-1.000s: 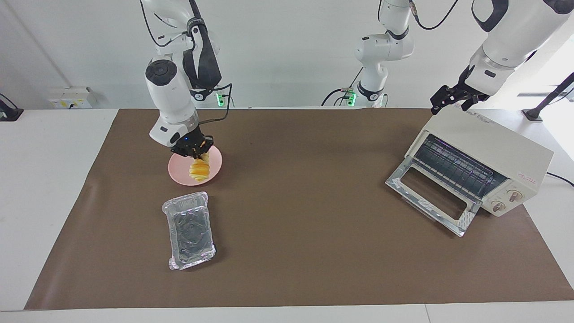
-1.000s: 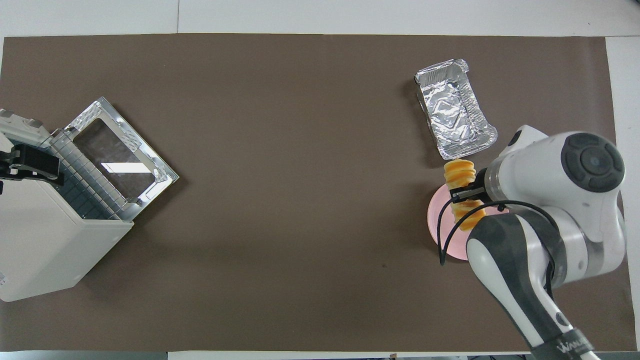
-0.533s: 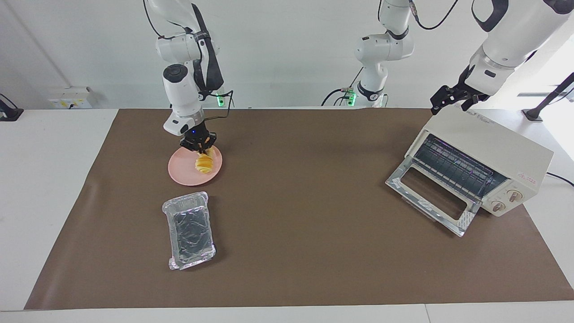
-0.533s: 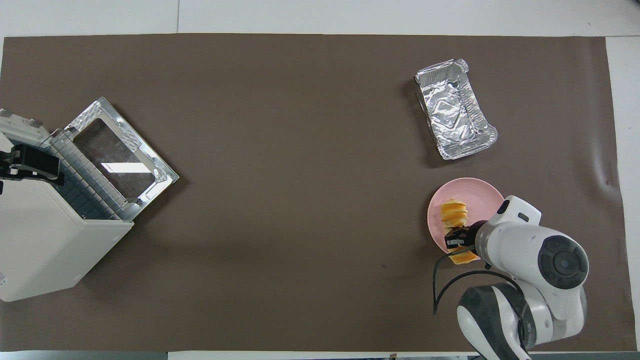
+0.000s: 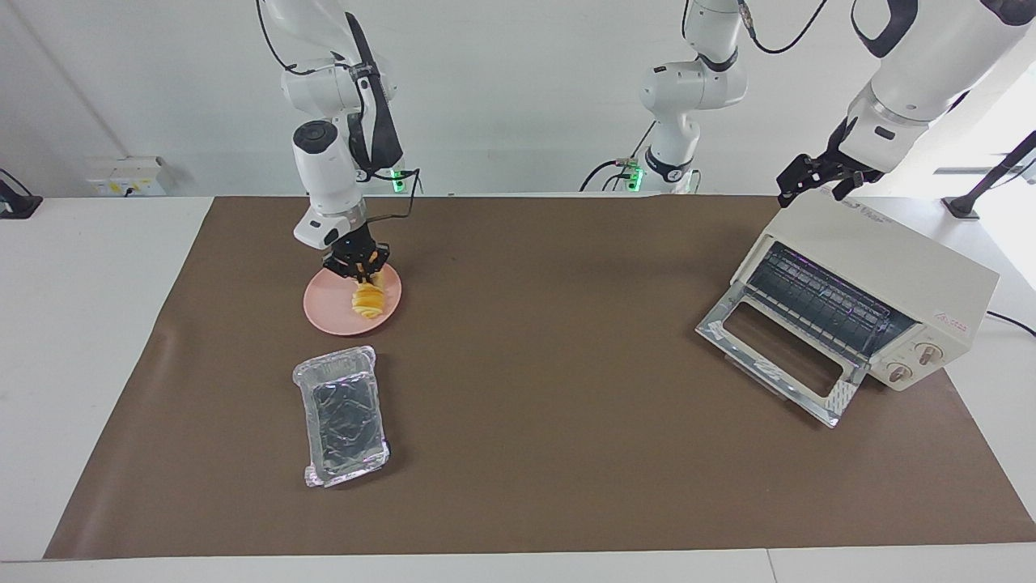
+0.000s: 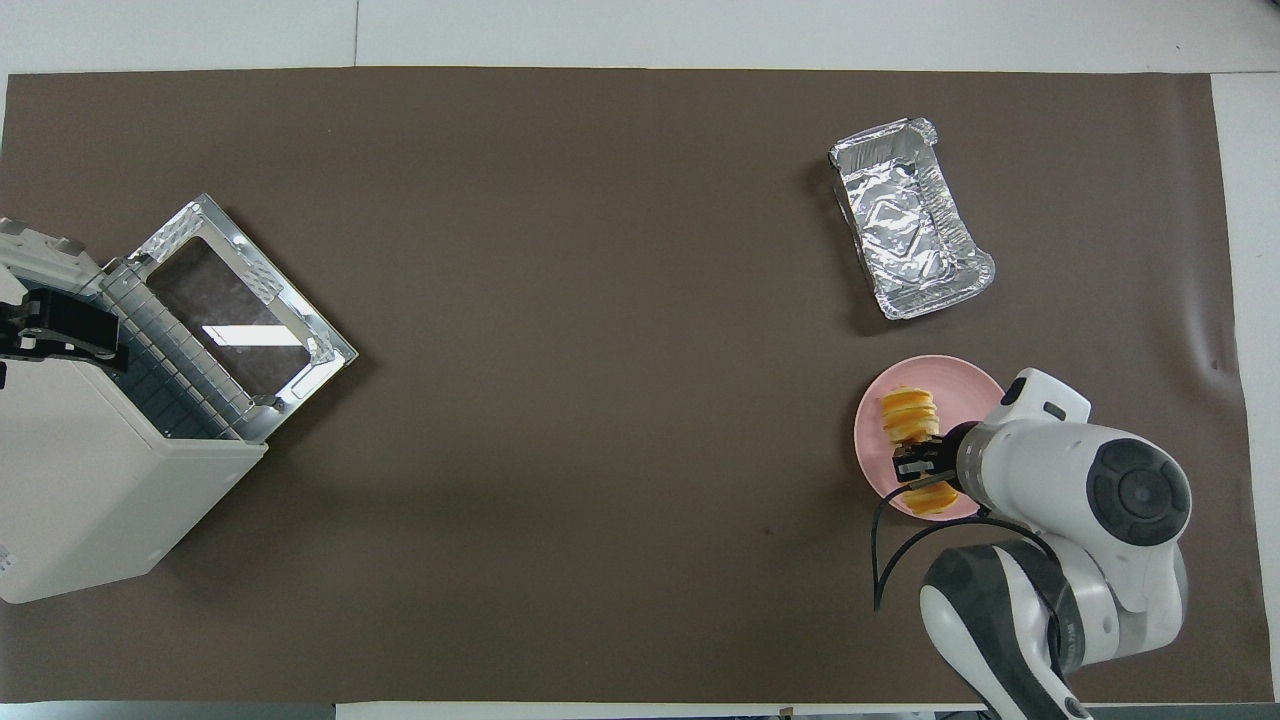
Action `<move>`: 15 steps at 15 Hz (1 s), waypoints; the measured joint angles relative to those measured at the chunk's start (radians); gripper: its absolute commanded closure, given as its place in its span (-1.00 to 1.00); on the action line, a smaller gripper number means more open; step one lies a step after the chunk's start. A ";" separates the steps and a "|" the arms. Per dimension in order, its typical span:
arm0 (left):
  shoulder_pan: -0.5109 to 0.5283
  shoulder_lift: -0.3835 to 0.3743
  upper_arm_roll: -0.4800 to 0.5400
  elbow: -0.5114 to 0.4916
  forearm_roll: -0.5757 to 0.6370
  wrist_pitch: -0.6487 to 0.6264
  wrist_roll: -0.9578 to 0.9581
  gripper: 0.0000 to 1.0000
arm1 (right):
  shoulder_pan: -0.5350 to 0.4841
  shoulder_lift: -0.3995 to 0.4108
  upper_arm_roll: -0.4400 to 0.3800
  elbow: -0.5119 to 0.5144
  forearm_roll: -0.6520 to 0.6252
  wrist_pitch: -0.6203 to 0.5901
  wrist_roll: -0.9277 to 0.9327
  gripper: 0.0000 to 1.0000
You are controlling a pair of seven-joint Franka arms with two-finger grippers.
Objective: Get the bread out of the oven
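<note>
- Facing view: the bread [image 5: 368, 299] lies on the pink plate [image 5: 325, 305], which sits at the right arm's end of the surface [image 5: 550, 453], well apart from the oven [image 5: 870, 285].
- The right gripper [image 5: 358, 271] is down at the bread's end nearer to the robots; its fingers look clamped on the bread, though I cannot tell for sure whether they have let go.
- The oven stands at the left arm's end with its drop door [image 5: 781, 359] folded flat onto the surface, and the wire rack [image 5: 817, 301] inside looks bare.
- The left gripper [image 5: 812, 180] is above the top corner of the oven, not touching it; I cannot tell how its fingers stand.
- A crinkled foil tray [image 5: 343, 414] lies empty, farther from the robots than the pink plate.
- Overhead view: the bread [image 6: 912, 420] shows across the pink plate [image 6: 975, 385], with the right gripper [image 6: 925, 467] over the loaf's nearer half, fingers on either side of it.
- The oven [image 6: 90, 480] shows its open door [image 6: 235, 310] and no loaf within; the left gripper [image 6: 60, 335] is above the oven top.
- The foil tray [image 6: 910, 230] lies just beside the pink plate.
- Judgement: the bread is out of the oven and plated, so the task is nearly done; what seems left is releasing the loaf and lifting the right arm clear.
</note>
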 measured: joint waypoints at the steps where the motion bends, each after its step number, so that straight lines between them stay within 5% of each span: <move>1: 0.000 0.000 0.000 0.000 0.000 0.000 0.000 -1.00 | -0.001 0.003 0.000 0.073 0.000 -0.099 0.000 -1.00; 13: 0.000 0.000 0.000 0.000 0.000 0.000 0.000 -1.00 | -0.119 0.104 -0.016 0.810 0.014 -0.840 -0.111 -1.00; 15: 0.000 0.000 0.000 0.000 0.000 0.000 0.000 -1.00 | -0.156 0.118 -0.016 0.871 0.014 -0.907 -0.141 -1.00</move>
